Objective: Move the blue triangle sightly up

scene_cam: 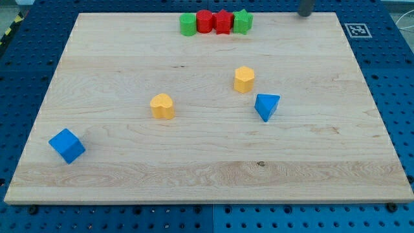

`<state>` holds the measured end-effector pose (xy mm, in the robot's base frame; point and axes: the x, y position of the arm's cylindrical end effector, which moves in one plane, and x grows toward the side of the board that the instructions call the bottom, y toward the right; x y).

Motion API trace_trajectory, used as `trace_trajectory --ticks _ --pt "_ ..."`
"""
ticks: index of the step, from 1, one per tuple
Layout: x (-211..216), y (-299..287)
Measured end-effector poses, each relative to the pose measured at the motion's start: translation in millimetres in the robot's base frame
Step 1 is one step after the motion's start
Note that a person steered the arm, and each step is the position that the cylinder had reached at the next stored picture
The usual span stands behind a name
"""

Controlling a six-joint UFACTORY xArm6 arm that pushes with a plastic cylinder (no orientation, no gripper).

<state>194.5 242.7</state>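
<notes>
The blue triangle lies on the wooden board, right of centre. A yellow block sits just above and left of it. My rod shows only as a grey stub at the view's top right, and my tip is at the board's top edge, far above and right of the blue triangle, touching no block.
A yellow block sits left of centre. A blue cube is at the lower left. A row at the top edge holds a green block, a red block, a red block and a green block.
</notes>
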Motion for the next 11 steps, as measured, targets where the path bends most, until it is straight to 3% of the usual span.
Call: trace_trajectory --ticks 2,4,5,7,9,10,11 --pt "43.4 101.0" --pt "93.4 102.2" --pt "148.4 89.8" --pt "241.6 23.4" --pt "348.2 -81.2" --pt "336.1 -144.2" --pt "300.2 -159.5"
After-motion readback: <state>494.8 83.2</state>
